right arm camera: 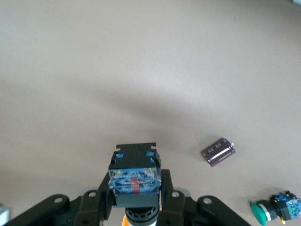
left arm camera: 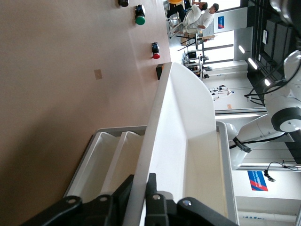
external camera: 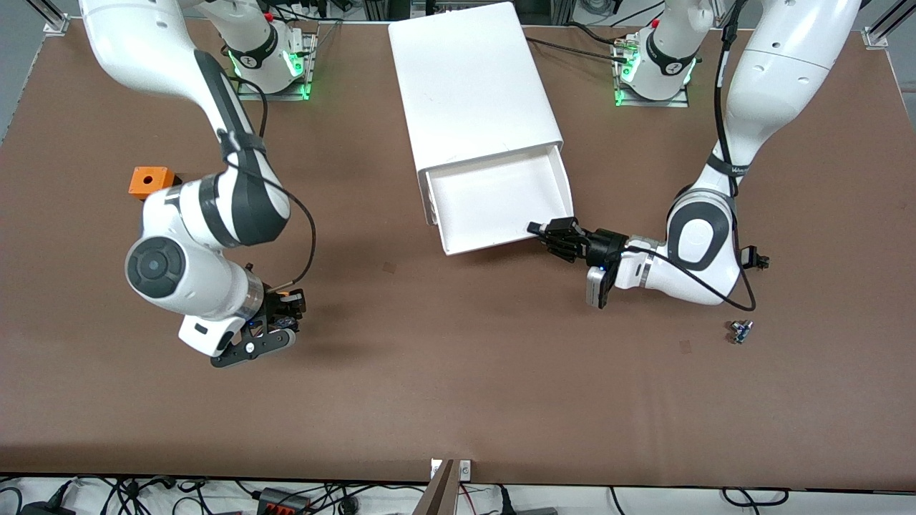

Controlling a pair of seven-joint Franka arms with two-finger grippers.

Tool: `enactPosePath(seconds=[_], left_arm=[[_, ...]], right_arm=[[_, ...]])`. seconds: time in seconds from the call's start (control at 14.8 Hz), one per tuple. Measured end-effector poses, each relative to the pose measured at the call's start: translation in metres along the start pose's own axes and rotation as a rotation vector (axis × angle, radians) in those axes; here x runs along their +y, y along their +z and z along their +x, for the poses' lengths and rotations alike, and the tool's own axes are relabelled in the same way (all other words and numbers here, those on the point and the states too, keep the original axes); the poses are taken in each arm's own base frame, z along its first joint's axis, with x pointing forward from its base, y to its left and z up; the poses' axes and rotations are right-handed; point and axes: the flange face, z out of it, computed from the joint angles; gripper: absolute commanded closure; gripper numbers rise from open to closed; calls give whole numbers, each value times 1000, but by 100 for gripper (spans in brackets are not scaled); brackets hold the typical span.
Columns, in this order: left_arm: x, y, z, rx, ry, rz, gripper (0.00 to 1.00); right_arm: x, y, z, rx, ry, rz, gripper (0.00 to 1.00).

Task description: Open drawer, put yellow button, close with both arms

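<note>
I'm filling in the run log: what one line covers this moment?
drawer: open | left hand: shut on drawer front | right hand: shut on yellow button, above table

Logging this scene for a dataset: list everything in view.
cabinet: 1, white, mid-table
drawer: 1, white, cabinet top, open
yellow button: 1, black-blue body, in right pincer
green button: 1, table, near right pincer
red button: 1, table, right arm's end
cylinder: 1, brown, beside green button
block: 1, orange, right arm's end
small part: 1, bluish, left arm's end
left pincer: 1, black, shut on drawer front
right pincer: 1, black, holding yellow button
</note>
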Motion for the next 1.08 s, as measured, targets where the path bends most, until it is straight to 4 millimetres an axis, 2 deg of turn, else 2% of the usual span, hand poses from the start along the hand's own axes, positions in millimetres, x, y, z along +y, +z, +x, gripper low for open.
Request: enactPosePath(seconds=[0.14,0.27,0.34,0.54,0.68,0.81,1.08], left_arm=[[-3,-6,2,2,0,17,0],[1,-23,6,13,-34,41,0],[10,-33,9,3,-70,61,0],[64,-61,21,-81,-205,158,0],[101,-79,24,-131,-292,283,0],[127,-93,22,-164,-385,407,0],[137,-109,9,-229,-499,741,0]], right_arm=[[-34,-28,5,17,-40,8,100],[-84,-48,5,31,-53,16,100],[-114,-57,2,41,-57,20,100],[-200,-76,-12,64,-35,35,100],[-246,-86,-22,79,1,48,100],[-280,-92,-31,89,24,59,100],[-337,-90,-48,107,59,82,100]])
